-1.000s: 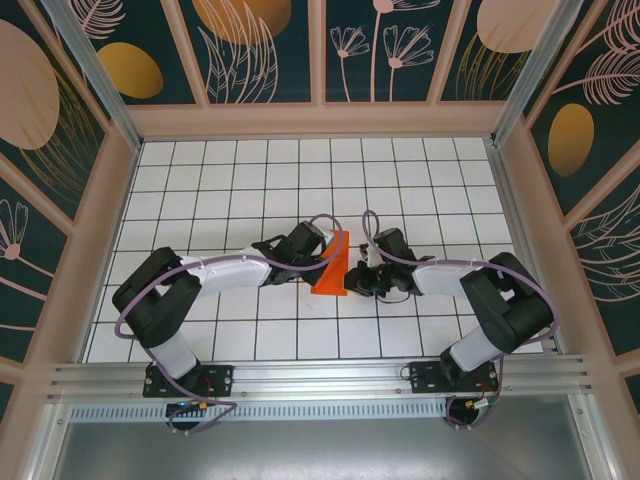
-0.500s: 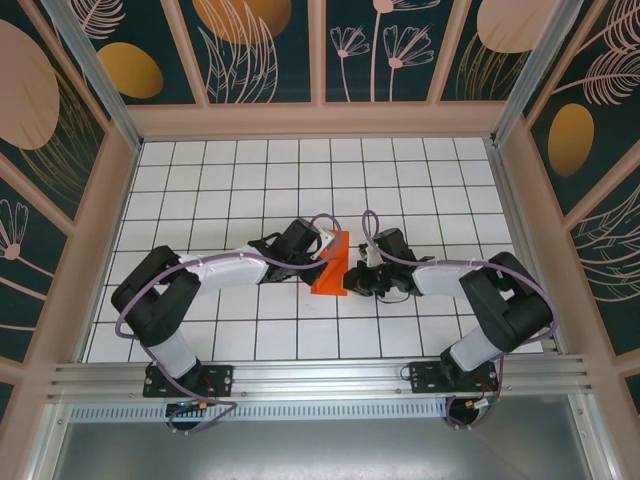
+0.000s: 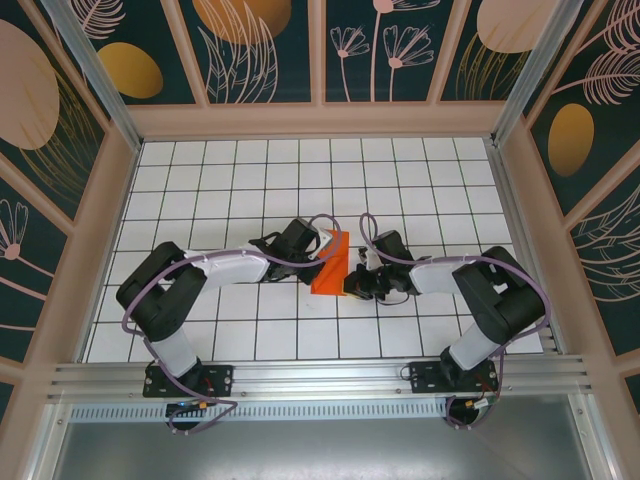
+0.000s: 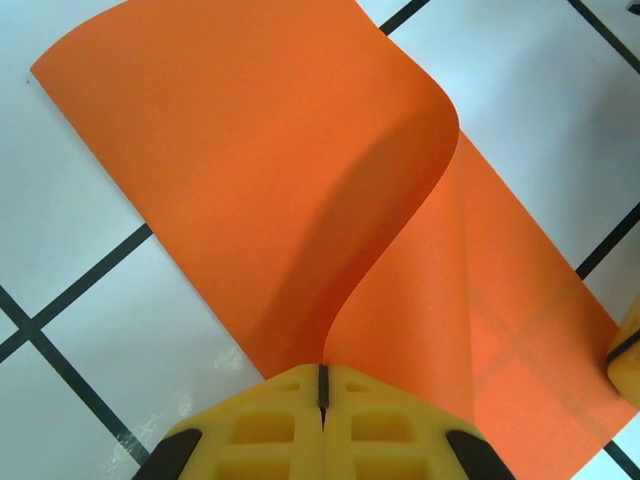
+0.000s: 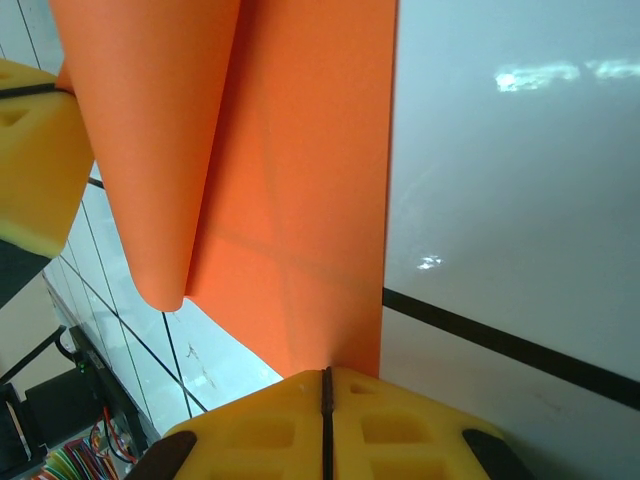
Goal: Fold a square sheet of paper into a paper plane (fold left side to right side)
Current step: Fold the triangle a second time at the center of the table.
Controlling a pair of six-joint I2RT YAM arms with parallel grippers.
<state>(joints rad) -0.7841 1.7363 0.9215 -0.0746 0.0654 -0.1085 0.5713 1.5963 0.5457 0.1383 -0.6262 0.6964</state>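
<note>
A white tabletop (image 3: 250, 180) ruled into squares by dark lines is seen from above; it is enclosed on three sides by pale wooden frames (image 3: 320, 120) holding dark teal panels (image 3: 270, 60) painted with leaves, flowers and orange discs; a metal rail (image 3: 320, 378) runs along the near edge, where the two arm bases are bolted. The bright orange sheet of paper (image 3: 332, 262) lies near the middle of the tabletop, between the two arms, which are bent inward towards it; the left gripper (image 3: 322, 244) is set at its far left side and the right gripper (image 3: 351, 284) at its near right corner.

From overhead the sheet is read only as a narrow slanted shape. Its curl is made plain in the left wrist view; there the left part is raised off the tabletop and rolled towards the right, its edge pinched in the closed yellow fingers (image 4: 270, 425), while the rest lies flat, crossed by the tabletop's dark lines showing faintly through.

In the right wrist view the right gripper's fingers (image 5: 400, 430) are shown nearly closed, touching the sheet's corner; whether paper is caught between them cannot be told. Glare on the glossy tabletop is seen there, and a yellow finger (image 5: 30, 150) of the left gripper beside the rolled part.
</note>
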